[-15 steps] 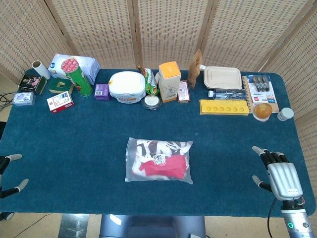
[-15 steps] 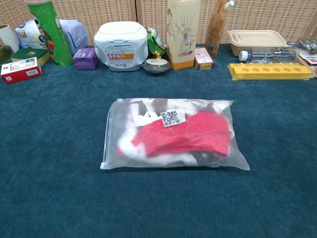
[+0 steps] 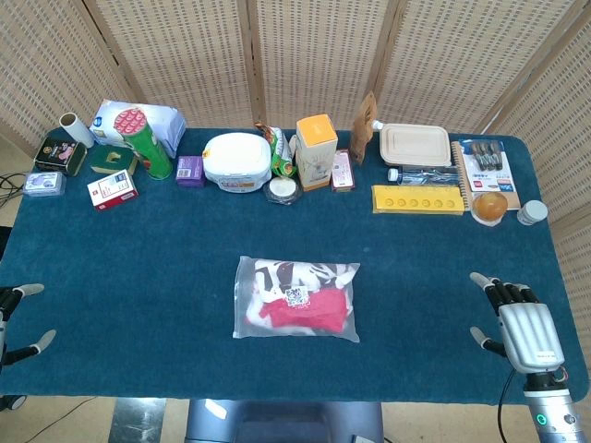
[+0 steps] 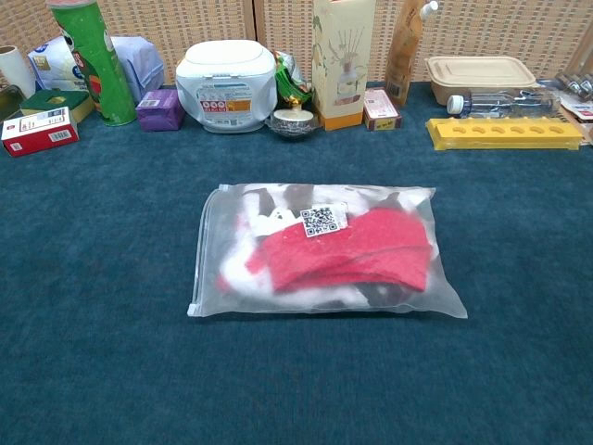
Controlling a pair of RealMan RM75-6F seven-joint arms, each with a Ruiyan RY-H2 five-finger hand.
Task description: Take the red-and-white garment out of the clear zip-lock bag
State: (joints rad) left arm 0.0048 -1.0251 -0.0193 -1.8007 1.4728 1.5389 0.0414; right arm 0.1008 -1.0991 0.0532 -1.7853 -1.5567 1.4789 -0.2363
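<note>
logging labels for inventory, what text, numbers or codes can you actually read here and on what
QR code, no words: white sticker on the bag.
Printed labels, too small to read: white tub, red-and-white box, green can, tall carton, pink box.
No legible words or numbers anywhere.

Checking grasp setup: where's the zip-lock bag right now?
The zip-lock bag lies flat mid-table in both views, nearer the front edge, between the left hand and right hand, touching neither.

The zip-lock bag (image 4: 324, 255) is frosted, slightly glossy plastic over soft red-and-white cloth (image 4: 347, 250); the tablecloth (image 4: 102, 278) is matt, napped blue fabric.
</note>
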